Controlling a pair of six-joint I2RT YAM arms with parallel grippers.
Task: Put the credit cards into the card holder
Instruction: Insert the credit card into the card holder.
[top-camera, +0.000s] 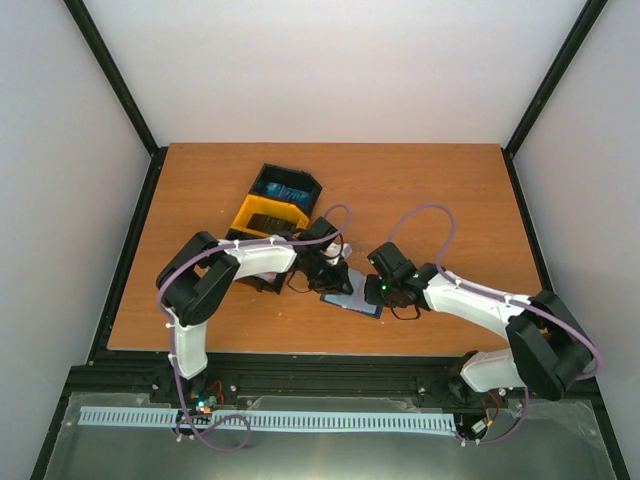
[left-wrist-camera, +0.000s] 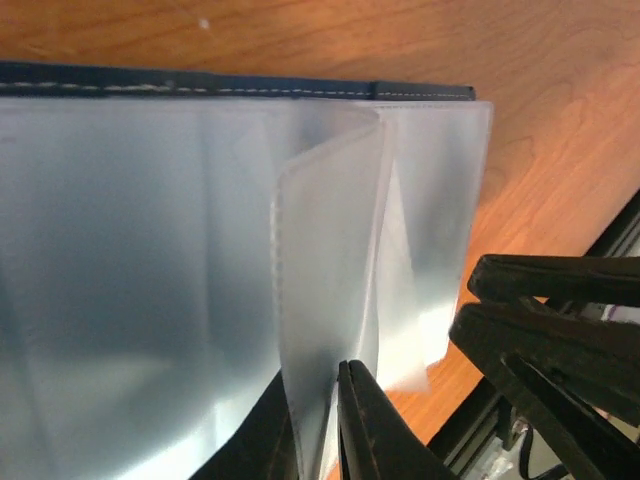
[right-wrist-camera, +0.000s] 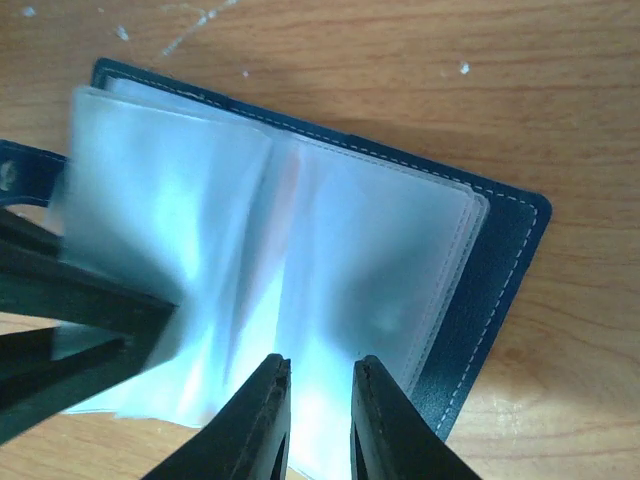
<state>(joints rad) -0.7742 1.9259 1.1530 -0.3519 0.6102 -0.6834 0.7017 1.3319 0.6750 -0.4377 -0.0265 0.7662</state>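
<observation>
Table (top-camera: 420, 190): bare wood w/ room on far + right sides. Bin tray (top-camera: 250, 212) sits left of centre, just beside the L wrist. L arm (top-camera: 215, 275) and R arm (top-camera: 480, 305) bend inward, elbows out, wrists meeting over the card holder (top-camera: 355, 300), which lies open near the front edge, centre. L gripper (left-wrist-camera: 315, 405) is slightly open around one clear sleeve leaf (left-wrist-camera: 320, 260), standing up. R gripper (right-wrist-camera: 318, 375): jaws nearly together, tips at the sleeves' edge; can't tell if pinching.

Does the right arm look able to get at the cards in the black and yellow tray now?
Probably not directly. The tray sits left of centre, and the left arm lies across its near side, between it and the right fingers, which are at the open card holder.
</observation>
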